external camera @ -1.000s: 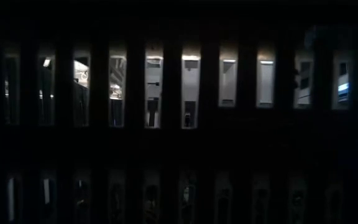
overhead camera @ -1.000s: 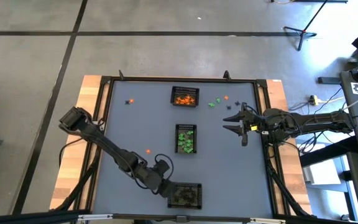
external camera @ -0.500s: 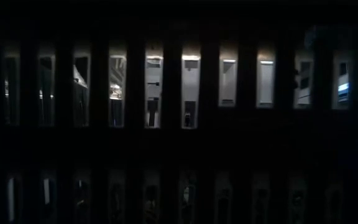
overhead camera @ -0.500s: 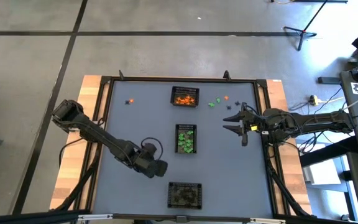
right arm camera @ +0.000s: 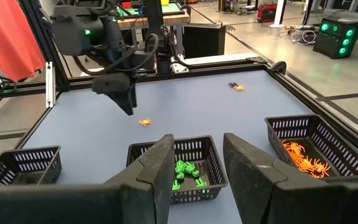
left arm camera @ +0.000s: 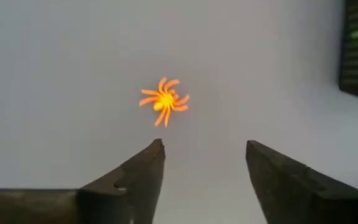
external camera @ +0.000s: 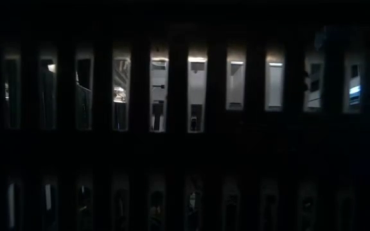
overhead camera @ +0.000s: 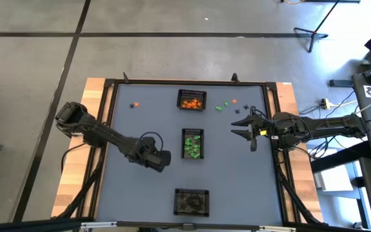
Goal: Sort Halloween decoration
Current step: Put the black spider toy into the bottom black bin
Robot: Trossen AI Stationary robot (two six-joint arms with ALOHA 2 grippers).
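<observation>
Baskets, counted in the high view: three small rectangular black mesh ones in a line down the middle of the grey tabletop (overhead camera: pixel 134 193). Nearest basket (overhead camera: pixel 191 201) holds dark pieces that cannot be made out singly. Middle basket (overhead camera: pixel 192 143) holds green trinkets; far basket (overhead camera: pixel 192 100) holds orange ones. All three have slotted walls, open tops and rounded rims.

Left gripper (overhead camera: pixel 161 159) sits between the near and middle baskets, just left of the middle one. Its two dark wedge-shaped fingers (left arm camera: pixel 138 174) stand apart with nothing between them. Straight ahead of the fingertips in the left wrist view lies one orange spider (left arm camera: pixel 164 101): glossy, with thin curled legs radiating from a small body, flat on the bare tabletop, close to the fingers and not touching them.

Right gripper (overhead camera: pixel 245 129) hangs over the right side of the tabletop, level with the gap between the middle and far baskets. Its fingers (right arm camera: pixel 154 168) are apart and empty.

Loose pieces farther off: a small cluster (overhead camera: pixel 225 105) to the right of the far basket, about two green and one orange, with two dark pieces (overhead camera: pixel 238 110) just beside it. At far left lies another pair (overhead camera: pixel 134 105), one dark and one orange, touching or nearly so. Tabletop is matte and smooth, inside a black frame with wood edging.

Low view is almost wholly dark behind slats.
</observation>
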